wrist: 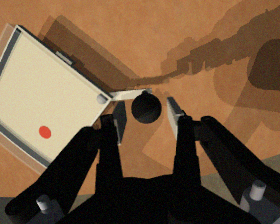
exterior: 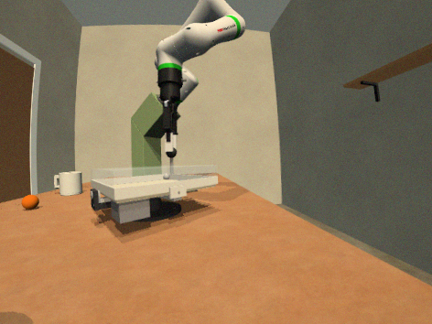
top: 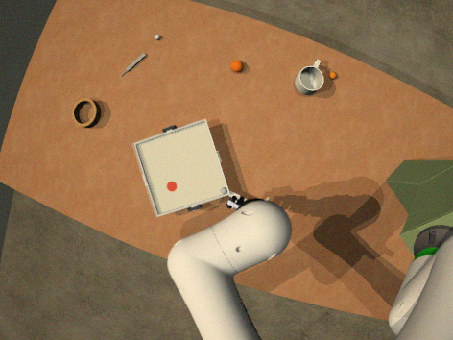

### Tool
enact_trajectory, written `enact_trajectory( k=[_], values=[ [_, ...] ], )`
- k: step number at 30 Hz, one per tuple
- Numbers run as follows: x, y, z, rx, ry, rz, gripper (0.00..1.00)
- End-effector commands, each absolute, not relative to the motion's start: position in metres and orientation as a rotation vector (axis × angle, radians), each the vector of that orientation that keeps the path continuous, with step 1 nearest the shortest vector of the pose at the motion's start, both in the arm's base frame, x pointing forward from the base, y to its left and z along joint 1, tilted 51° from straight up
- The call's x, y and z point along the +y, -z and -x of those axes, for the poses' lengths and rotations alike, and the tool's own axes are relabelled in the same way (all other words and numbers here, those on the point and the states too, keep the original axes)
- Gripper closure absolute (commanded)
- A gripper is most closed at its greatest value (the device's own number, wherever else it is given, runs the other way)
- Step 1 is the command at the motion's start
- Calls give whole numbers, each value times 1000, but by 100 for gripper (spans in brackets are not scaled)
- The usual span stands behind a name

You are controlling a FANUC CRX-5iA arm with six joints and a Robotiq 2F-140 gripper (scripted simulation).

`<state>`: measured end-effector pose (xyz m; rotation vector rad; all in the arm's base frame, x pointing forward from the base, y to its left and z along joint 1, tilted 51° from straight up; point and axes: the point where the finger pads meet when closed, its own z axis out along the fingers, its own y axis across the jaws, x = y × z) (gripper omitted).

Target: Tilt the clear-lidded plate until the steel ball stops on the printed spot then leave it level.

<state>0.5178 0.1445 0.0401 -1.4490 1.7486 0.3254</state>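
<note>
So from the top, left to right: wooden-looking ring [top: 76,113], then the plate [top: 184,159] [exterior: 137,188] [wrist: 30,90] with its red spot [top: 172,186] [wrist: 45,132] — steel ball's [top: 224,190] [exterior: 166,176] [wrist: 102,98] off in the corner nearest the gripper [top: 235,201] [exterior: 170,145] [wrist: 146,109]. Fingers are partly spread, gaps showing either side of the black knob [exterior: 171,152] [wrist: 146,107].
</note>
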Motion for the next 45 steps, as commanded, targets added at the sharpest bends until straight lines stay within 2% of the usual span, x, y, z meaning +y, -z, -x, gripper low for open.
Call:
enact_trajectory(
  k=[1, 45],
  values=[
    [144, -40, -518, 1749, -325, 1449, 58],
    [152, -32, -523, 1749, -325, 1449, 58]
  ],
)
